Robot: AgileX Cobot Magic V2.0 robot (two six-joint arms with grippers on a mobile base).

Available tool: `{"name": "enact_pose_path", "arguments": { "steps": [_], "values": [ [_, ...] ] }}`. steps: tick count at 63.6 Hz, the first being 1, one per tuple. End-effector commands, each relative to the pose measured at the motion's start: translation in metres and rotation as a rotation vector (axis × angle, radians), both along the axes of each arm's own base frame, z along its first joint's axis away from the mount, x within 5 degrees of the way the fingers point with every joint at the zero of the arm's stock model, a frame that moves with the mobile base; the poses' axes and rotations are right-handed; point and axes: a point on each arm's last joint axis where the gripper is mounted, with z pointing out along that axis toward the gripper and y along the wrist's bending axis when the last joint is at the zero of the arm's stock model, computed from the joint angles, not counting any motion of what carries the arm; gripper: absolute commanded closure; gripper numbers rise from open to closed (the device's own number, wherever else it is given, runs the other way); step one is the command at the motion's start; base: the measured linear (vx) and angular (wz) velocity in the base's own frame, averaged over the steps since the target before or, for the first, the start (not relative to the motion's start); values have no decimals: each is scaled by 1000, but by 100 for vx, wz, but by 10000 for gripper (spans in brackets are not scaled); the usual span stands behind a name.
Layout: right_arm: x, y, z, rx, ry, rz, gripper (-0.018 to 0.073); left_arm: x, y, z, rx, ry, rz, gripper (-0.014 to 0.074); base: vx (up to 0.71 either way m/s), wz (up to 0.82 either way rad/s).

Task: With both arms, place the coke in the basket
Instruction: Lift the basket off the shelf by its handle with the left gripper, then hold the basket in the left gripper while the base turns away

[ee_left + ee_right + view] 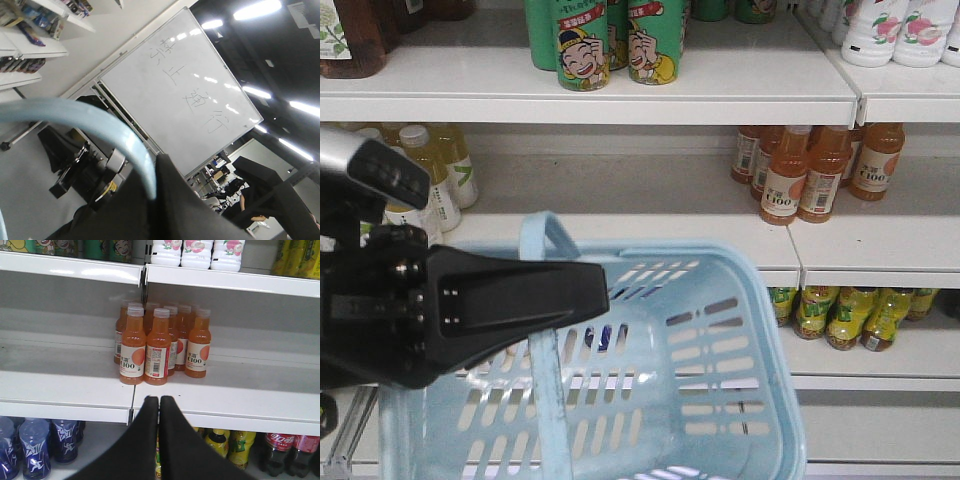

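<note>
The light blue basket hangs in front of the shelves, tilted, and I see nothing inside it. My left gripper, a black wedge with a silver-grey camera block, is shut on the basket's pale blue handle. In the left wrist view the handle curves down into the closed jaws of the left gripper. My right gripper is shut and empty, pointing at the edge of the shelf with the orange bottles. It does not show in the front view. The dark plastic coke bottles are at the bottom right of the right wrist view.
White shelves carry green cans, orange C100 bottles, yellow-green bottles, blue bottles and dark cola plastic bottles. A whiteboard fills part of the left wrist view.
</note>
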Motion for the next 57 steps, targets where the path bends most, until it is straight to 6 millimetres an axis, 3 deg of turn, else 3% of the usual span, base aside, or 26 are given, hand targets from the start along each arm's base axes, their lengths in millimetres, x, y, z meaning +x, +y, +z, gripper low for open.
{"name": "enact_pose_path", "arguments": {
  "steps": [1, 57],
  "values": [
    [-1, 2, 4, -20, -67, 24, 564, -12, 4, 36, -159, -95, -90, 602, 0, 0],
    [-1, 2, 4, -20, -67, 24, 564, -13, 2, 34, -106, -121, -101, 602, 0, 0]
  ]
}}
